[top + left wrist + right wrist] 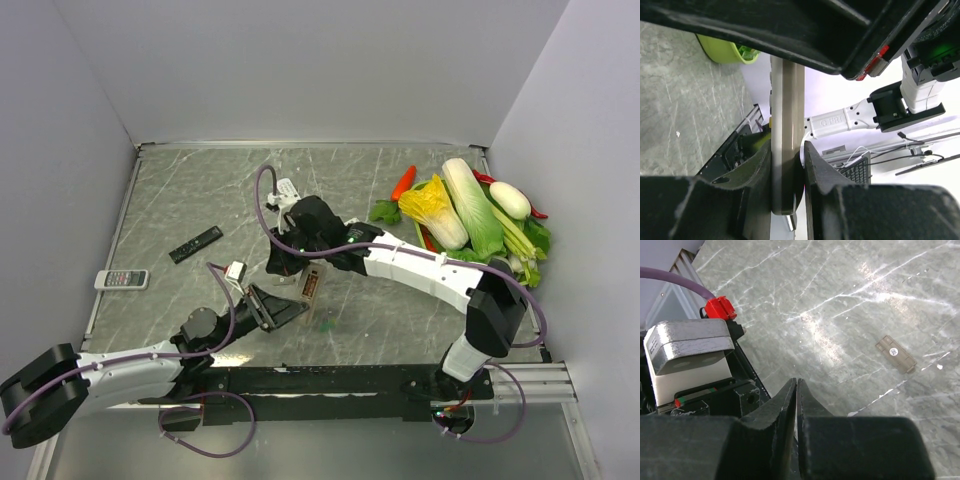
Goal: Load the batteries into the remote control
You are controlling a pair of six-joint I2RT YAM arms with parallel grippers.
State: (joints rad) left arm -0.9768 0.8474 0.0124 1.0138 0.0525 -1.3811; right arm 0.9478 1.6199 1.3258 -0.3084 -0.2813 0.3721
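Left gripper point(786, 155) jaws clamped on the remote control point(787, 100), seen edge-on, up off the counter point(180, 190). Right gripper point(796, 390) jaws together, nothing visible between, just behind the remote. I reckon it's light, stiff, slick plastic; grip it clear of the bay. Batteries point(326, 322) are probably the specks just in front; they'll roll. Counter smooth, walled in; vegetables point(460, 210) well right.

Right tool point(796, 387) pinched closed above marble table point(840, 300).
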